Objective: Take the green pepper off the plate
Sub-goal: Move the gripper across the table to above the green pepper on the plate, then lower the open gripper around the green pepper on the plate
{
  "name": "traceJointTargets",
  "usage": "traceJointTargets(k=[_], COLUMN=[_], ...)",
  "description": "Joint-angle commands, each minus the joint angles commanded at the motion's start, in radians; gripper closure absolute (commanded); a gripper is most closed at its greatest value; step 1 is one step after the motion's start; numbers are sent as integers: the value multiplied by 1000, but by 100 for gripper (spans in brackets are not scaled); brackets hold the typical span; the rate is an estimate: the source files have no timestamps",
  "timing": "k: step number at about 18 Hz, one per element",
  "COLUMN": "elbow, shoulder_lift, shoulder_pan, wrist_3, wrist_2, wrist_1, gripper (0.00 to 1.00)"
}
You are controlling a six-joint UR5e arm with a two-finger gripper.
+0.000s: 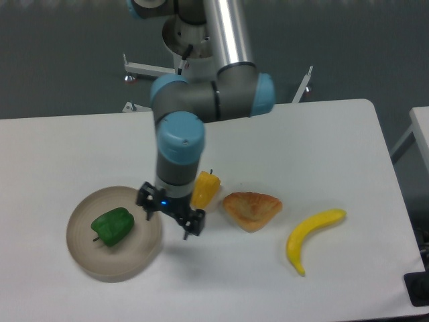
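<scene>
Camera view: you look down at a white table [80, 144] from the front, its near edge cut off.
Green pepper [112, 226]: it lies on the plate [137, 249], left of centre, in full sight.
Gripper [171, 216]: it hangs over the plate's right rim, just right of the green pepper and apart from it; you see its two fingers spread with nothing between them.
Yellow pepper [206, 188]: the wrist hides its left side.
Pastry [252, 209]: it sits right of the yellow pepper, in plain sight.
Banana [313, 238]: it lies further right, well apart from the gripper.
Arm's upper part: cut off at the top edge.
</scene>
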State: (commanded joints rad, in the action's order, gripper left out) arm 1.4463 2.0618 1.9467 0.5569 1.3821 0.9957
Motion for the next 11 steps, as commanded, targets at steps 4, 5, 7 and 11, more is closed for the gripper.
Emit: traceJointTargets(k=[4,5,7,11], elbow=[32,32,31,31], shoulder_lift=[-9,-6,4,14], shoulder_pan=[-28,-31,-32,-48], wrist_3=[-24,-22,-3,112], wrist_2=[0,2,2,3], wrist_1=[-5,-8,-12,-14], gripper=[0,0,0,0])
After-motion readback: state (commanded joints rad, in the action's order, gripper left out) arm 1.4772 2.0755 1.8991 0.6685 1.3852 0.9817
